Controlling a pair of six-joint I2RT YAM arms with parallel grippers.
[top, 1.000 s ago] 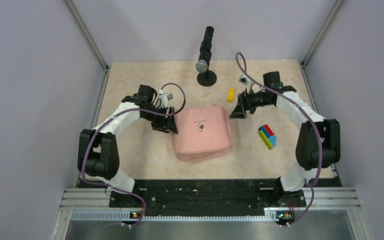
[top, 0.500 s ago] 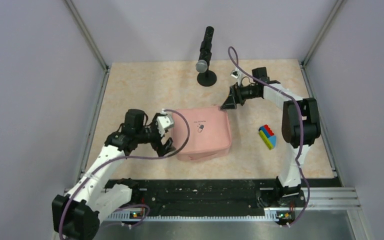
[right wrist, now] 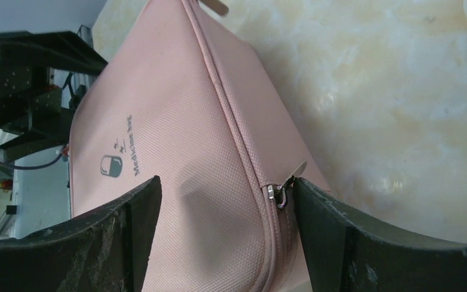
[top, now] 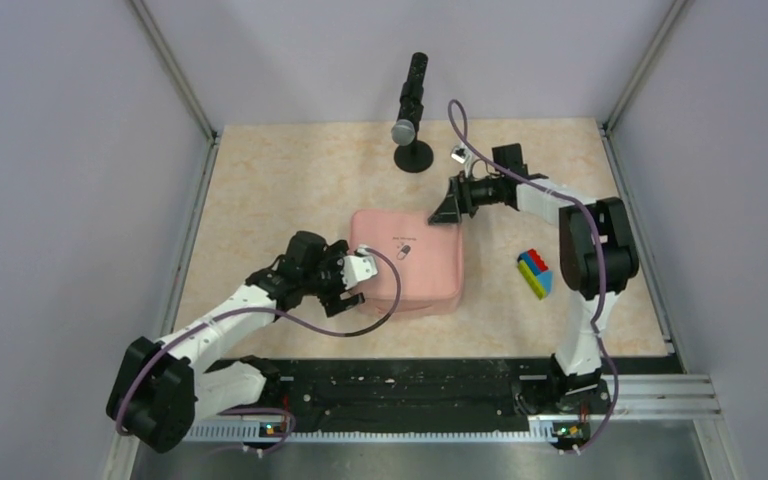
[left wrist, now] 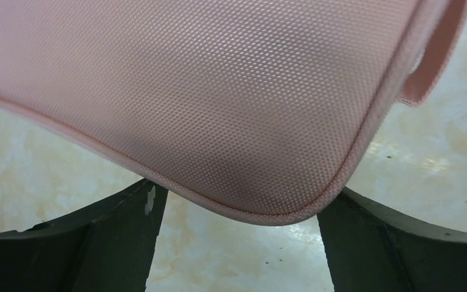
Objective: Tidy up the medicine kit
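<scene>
Left arm: runs low from the near-left base, forearm stretched right. Left tool (top: 343, 296) sits at the near-left corner of the pink soft squarish zip case (top: 410, 265). Its wrist view shows both dark fingers (left wrist: 97, 243) spread wide with the case's rounded corner between them, nothing pinched.

Right arm: elbow high on the right, forearm reaching left across the far side. Right tool (top: 444, 213) points down-left at the far-right corner of the case. It is also spread wide, with fingers (right wrist: 365, 243) on either side of the zip edge. The small metal zip pull (right wrist: 283, 193) is just beside one finger. I can't tell if they touch.

The case lies flat mid-table on the beige marbled table (top: 280, 190), lid up. It has a fine woven fabric, piped seam and rounded corners. A dark pill logo (right wrist: 110, 165) with lettering is on the lid, and a pink fabric loop (left wrist: 428, 61) is at one edge. The zip seam looks closed where visible.

Multicoloured toy-brick block (top: 534, 272) is to the right of the case, apart from it. Black cylinder on a round base (top: 412, 110) stands far centre.
</scene>
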